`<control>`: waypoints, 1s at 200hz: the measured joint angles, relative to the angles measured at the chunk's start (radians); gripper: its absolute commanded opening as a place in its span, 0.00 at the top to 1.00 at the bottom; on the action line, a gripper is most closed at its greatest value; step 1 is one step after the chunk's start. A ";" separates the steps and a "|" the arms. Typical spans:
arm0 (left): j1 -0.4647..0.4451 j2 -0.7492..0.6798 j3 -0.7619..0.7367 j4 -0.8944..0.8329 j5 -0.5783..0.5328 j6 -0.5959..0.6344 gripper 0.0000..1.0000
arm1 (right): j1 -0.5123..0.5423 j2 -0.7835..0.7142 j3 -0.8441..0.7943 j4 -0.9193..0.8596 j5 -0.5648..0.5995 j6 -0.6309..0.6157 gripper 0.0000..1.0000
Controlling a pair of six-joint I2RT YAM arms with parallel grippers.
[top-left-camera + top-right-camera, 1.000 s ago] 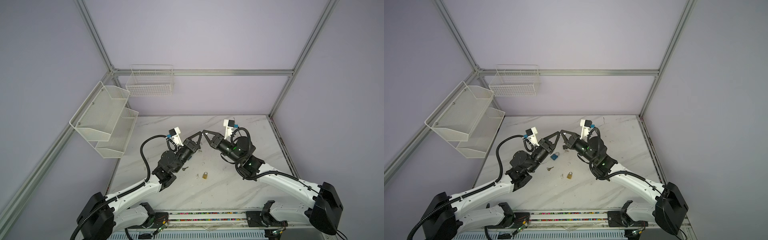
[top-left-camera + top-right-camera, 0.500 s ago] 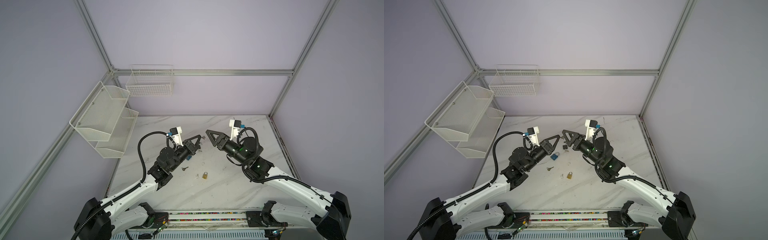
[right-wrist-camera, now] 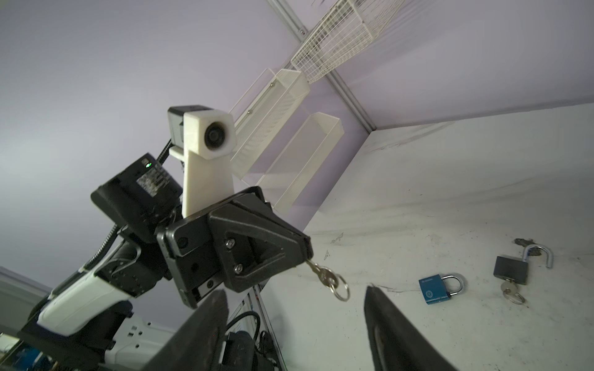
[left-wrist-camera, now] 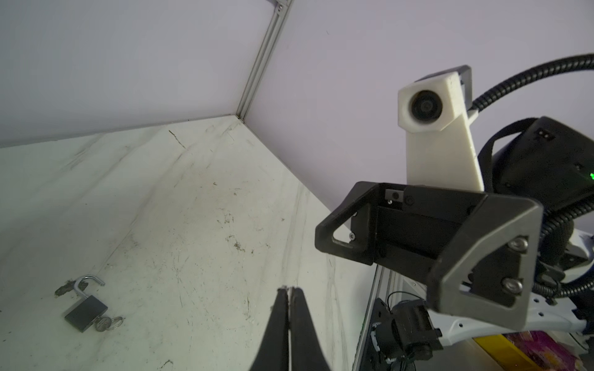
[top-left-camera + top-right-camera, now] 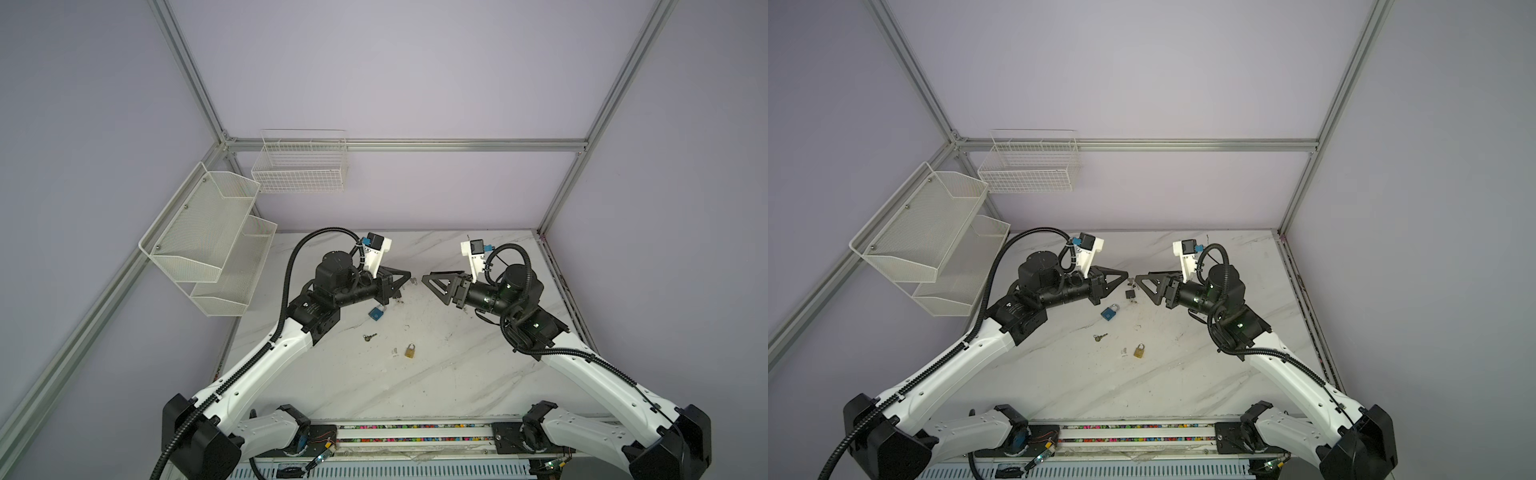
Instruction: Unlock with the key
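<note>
Left gripper (image 3: pixel 307 255) is clamped on the blade of a small ringed key (image 3: pixel 323 274), held above the marble tabletop (image 5: pixel 457 374). The blade tip is hidden between the fingertips, and in both top views the key is only a speck. Right gripper (image 3: pixel 294 294) is spread wide, holds nothing, and faces it nearby. Black padlock (image 3: pixel 511 269) lies with its shackle open and its own key inserted. Blue padlock (image 3: pixel 434 289) beside it has its shackle closed.

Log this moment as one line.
left gripper: shut on key | right gripper: open, empty | black padlock: shackle open | blue padlock: shackle shut
</note>
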 measured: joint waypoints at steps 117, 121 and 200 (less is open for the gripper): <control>0.004 0.034 0.068 -0.112 0.167 0.096 1.00 | -0.069 0.122 -0.106 0.142 -0.312 -0.076 0.56; 0.004 0.035 0.070 -0.113 0.169 0.097 1.00 | -0.069 0.122 -0.108 0.151 -0.317 -0.072 0.56; 0.004 0.063 0.078 -0.114 0.198 0.098 1.00 | -0.069 0.122 -0.115 0.262 -0.351 -0.039 0.68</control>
